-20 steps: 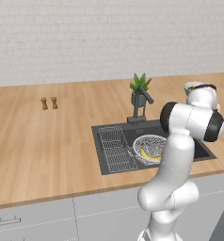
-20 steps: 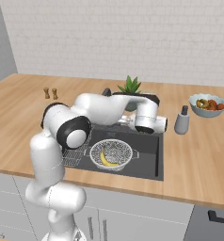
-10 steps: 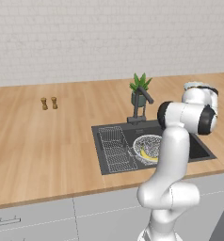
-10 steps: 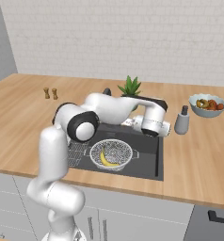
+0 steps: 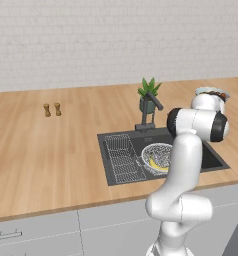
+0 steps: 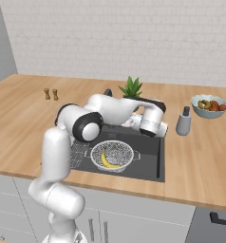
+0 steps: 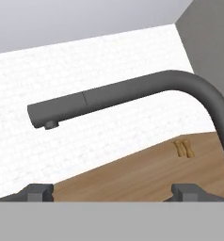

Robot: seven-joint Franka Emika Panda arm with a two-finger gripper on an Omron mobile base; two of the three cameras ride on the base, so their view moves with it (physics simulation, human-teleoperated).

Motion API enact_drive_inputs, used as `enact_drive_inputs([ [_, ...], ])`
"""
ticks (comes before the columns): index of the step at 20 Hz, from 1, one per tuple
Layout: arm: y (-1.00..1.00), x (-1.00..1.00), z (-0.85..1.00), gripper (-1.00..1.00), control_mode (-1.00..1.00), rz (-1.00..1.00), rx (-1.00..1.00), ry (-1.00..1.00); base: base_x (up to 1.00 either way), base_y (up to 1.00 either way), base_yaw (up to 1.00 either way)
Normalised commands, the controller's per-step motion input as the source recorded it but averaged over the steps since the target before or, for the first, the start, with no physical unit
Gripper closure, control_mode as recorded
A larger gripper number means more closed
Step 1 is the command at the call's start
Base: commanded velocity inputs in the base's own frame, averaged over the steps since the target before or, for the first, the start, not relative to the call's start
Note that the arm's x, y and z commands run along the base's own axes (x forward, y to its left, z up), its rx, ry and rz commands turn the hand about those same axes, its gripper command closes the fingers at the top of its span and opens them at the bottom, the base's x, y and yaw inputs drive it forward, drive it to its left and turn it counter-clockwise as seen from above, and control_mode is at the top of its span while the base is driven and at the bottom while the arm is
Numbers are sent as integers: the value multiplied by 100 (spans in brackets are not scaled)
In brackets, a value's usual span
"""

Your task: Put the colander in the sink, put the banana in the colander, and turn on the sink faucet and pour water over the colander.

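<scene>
Sink faucet (image 7: pixel 132 92) spout above wide-apart gripper (image 7: pixel 113 192) fingertips

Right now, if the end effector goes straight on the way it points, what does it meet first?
Probably the sink faucet: in the hand view its dark spout crosses just above the open end effector. Depth is unclear, so it might pass under the spout toward the white brick wall.

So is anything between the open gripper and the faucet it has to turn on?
Nothing visible. In the hand view the sink faucet spans the space just ahead of the gripper, with bare wall and counter behind. The banana already lies in the colander in the sink.
</scene>
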Motion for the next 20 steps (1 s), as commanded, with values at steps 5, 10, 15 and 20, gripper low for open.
enact_drive_inputs([
  [5,0,29,0,-100,-100,-4,0,0,0,0,0],
  [10,1,30,-11,-100,-100,-4,0,0,0,0,0],
  [15,7,19,-24,-100,-100,-3,0,0,0,0,0],
  [20,8,8,-25,-100,-100,-2,-1,0,0,0,0],
])
